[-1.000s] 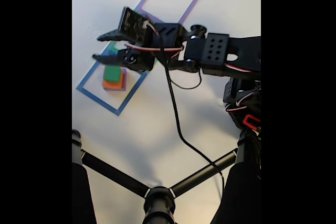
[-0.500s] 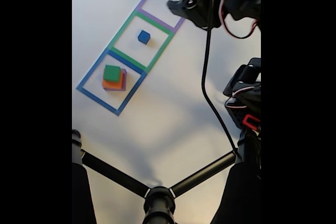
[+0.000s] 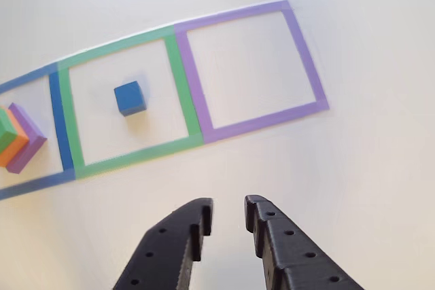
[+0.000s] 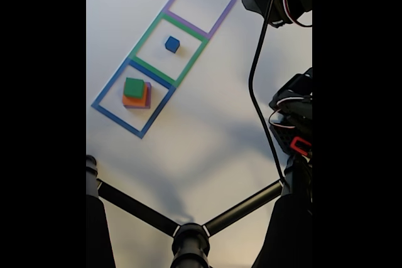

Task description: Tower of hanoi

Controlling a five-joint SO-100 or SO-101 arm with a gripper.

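Progress only early: blue cube [image 3: 129, 97] alone in green square [image 3: 182, 76], mid-left; green-orange-purple stack [image 4: 135, 93] in blue square [image 4: 102, 94]; purple square [image 3: 304, 52] bare. Claw [image 3: 228, 212] narrow, holding nothing.

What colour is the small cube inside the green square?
Blue; the small cube shows best in the other view.

The purple square [image 3: 248, 69] lay bare, open counter [image 3: 367, 45] on its far and near sides, so a tool could drop in freely. In the green square [image 3: 122, 103] a small blue cube [image 3: 129, 97] stood alone with room all round. The blue square [image 4: 133, 98] was crowded by a stack [image 4: 135, 93] of green, orange and purple blocks.
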